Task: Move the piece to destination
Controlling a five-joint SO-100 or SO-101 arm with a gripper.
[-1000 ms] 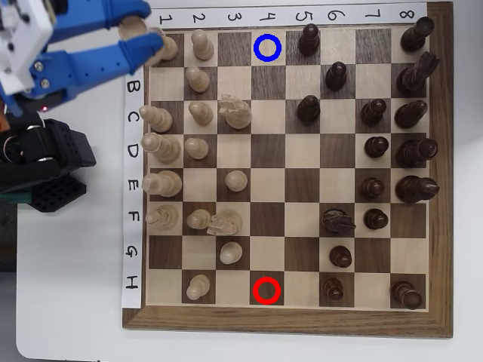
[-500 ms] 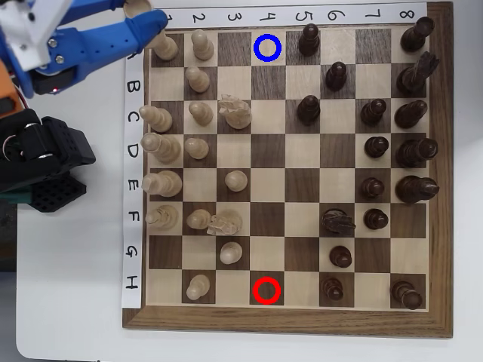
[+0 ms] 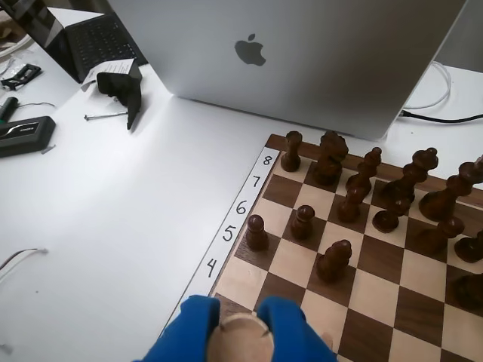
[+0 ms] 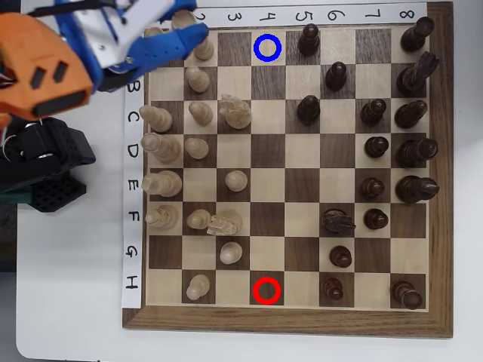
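The piece (image 3: pixel 240 337) is held tilted, flat top towards the wrist camera, between the blue gripper (image 4: pixel 198 41) fingers, left of the destination (image 4: pixel 268 47) in the overhead view.

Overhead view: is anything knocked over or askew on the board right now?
Possibly: the dark piece on row F looks tipped on its side, though it may be a knight seen from above. Nothing else stands out.

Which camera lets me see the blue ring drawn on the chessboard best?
The overhead view. It looks straight down on the whole wooden chessboard, so the drawn blue ring shows clearly on a light square in the top row, under the number 4. The wrist view shows no ring at all, only plain squares beyond the blue gripper.
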